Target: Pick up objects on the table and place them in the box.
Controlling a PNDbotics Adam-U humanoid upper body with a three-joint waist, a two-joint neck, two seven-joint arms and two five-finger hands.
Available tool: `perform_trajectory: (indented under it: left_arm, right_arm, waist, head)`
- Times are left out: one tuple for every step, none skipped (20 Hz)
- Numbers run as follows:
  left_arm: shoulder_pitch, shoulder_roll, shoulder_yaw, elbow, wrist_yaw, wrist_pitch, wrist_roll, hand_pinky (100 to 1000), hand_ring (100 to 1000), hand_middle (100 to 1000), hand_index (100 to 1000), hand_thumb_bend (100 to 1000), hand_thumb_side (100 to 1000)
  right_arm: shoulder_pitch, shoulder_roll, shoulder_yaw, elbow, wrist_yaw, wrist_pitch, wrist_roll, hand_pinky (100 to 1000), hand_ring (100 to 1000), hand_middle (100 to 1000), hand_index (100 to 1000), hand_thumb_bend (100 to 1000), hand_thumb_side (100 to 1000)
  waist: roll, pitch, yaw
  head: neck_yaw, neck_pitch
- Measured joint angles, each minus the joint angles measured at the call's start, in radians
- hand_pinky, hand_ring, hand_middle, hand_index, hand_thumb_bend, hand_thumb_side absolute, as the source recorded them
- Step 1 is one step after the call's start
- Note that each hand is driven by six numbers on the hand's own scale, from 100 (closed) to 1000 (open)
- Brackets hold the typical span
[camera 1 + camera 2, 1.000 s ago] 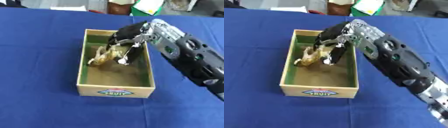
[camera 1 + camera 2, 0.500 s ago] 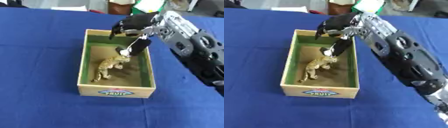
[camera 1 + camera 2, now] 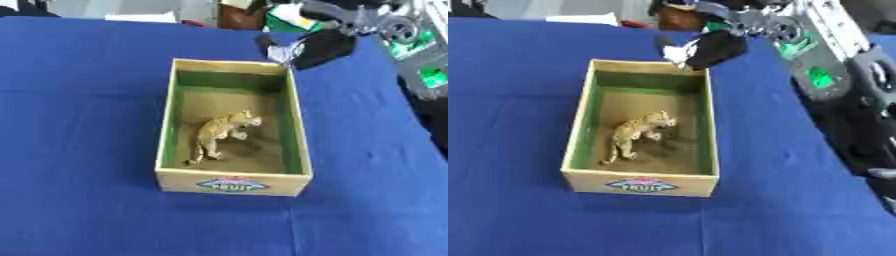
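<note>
So from my seat the toy leopard is lying inside the box, roughly in the middle of the brown floor. It's on its side at a slant, head toward the far right, tail end down toward the near left corner. Spotted tan body, and nothing is touching it.

The box is an open cardboard one with green inner walls and a fruit label on the near face. It sits square-ish on the blue tablecloth, long side running away from me.

My right hand is up above the far right corner of the box, outside it and clear of the toy. It comes in from the upper right with the arm behind it, silver and black with green bits showing. The hand is blurred; it looks like a dark lump with something pale at the fingertips, and it isn't holding anything that I can see. Honestly I can't tell whether the fingers are curled or spread, so I won't call it.

The left hand doesn't show in either eye view.

Some clutter sits past the far edge of the table, too fuzzy to name.
</note>
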Motion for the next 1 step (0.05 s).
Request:
perform_trajectory:
  left_arm:
    - [0.000,-0.001,0.001,0.000,0.000,0.000,0.001,499,556,540,681,100,454]
  right_arm:
    - [0.019,0.000,-0.023,-0.023,-0.012,0.013,-0.014,894,824,768,880,100,981]
  waist:
    - [0.001,0.000,0.000]
  head:
    - [0.002,0.000]
